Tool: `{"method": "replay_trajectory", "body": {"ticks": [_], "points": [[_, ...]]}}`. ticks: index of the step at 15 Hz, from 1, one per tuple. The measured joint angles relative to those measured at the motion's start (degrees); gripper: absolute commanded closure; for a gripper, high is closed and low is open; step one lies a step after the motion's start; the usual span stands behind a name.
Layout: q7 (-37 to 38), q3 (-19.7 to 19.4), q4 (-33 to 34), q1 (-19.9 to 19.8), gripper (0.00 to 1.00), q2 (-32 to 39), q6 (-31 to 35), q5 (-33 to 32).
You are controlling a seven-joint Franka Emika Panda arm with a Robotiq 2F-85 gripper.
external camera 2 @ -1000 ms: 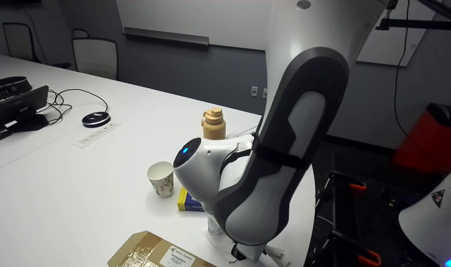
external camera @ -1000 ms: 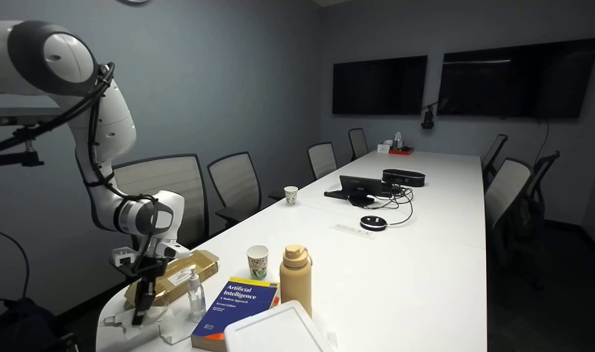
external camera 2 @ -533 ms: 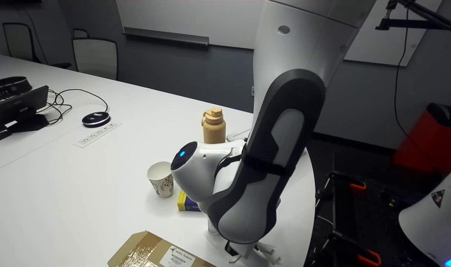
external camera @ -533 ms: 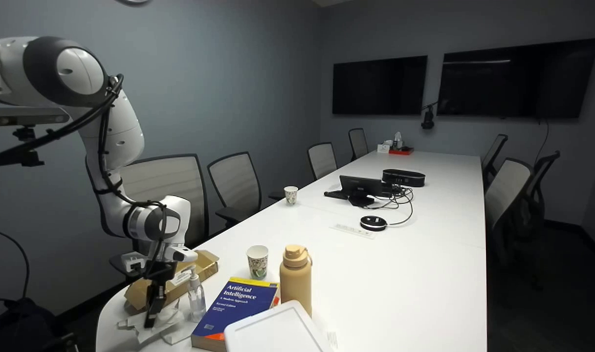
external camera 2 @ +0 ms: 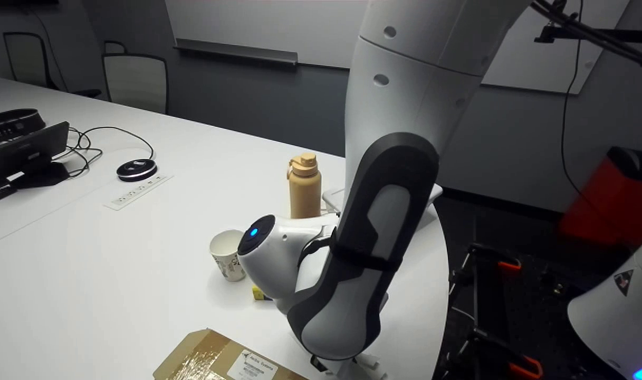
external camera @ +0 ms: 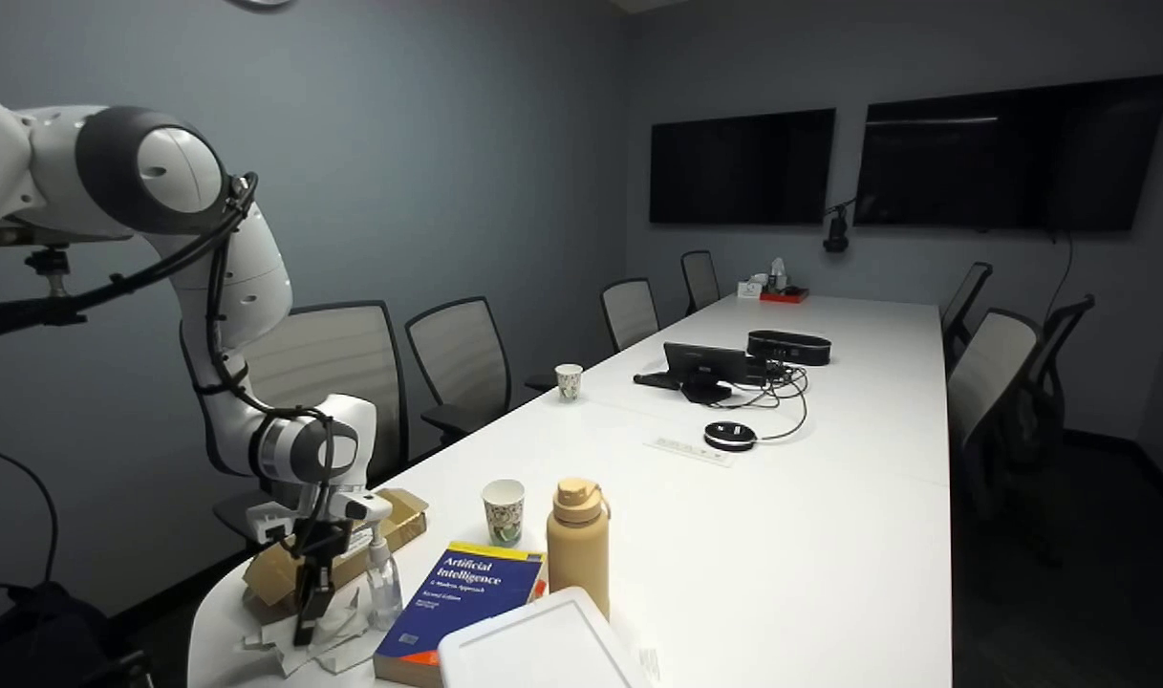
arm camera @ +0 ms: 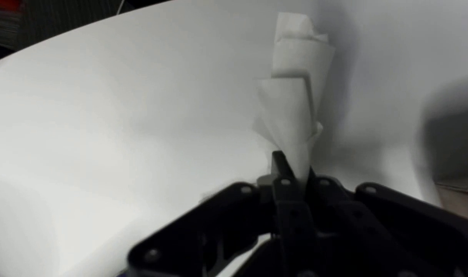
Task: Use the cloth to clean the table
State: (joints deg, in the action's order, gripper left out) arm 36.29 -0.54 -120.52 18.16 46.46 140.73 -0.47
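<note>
Off-white and creased, the cloth (arm camera: 293, 104) was pinched in the black fingers (arm camera: 282, 167), which stood closed together on it; a folded end stuck out past the tips in the wrist view. In an exterior view it lay low at the rounded end of the white tabletop (external camera: 782, 535), its loose folds spread around the fingers and apparently touching the surface, though how hard they pressed could not be told. The clear pump bottle (external camera: 384, 588) stood upright just beside it, the cardboard box (external camera 2: 215, 354) lay near, and the blue book (external camera: 459, 604) lay past the bottle. Another pale piece (external camera: 352, 654) lay by the bottle's foot; whether it was part of the same cloth was unclear.

With the cloth in hold and down at surface level, wiping seemed to be the step in hand, the pick-up done. The next move called, I judged, for a low, level stroke towards the rounded edge, with a firm hold and enough downward pressure to drag the folds flat. That bottle looked easy to tip, so any stroke towards it would need to stop short.
</note>
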Motion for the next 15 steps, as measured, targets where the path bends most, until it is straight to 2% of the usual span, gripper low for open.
{"method": "replay_trajectory", "body": {"ticks": [15], "points": [[0.00, -0.91, 3.72, 1.44, 0.99, 2.67, 3.14, -0.02]]}}
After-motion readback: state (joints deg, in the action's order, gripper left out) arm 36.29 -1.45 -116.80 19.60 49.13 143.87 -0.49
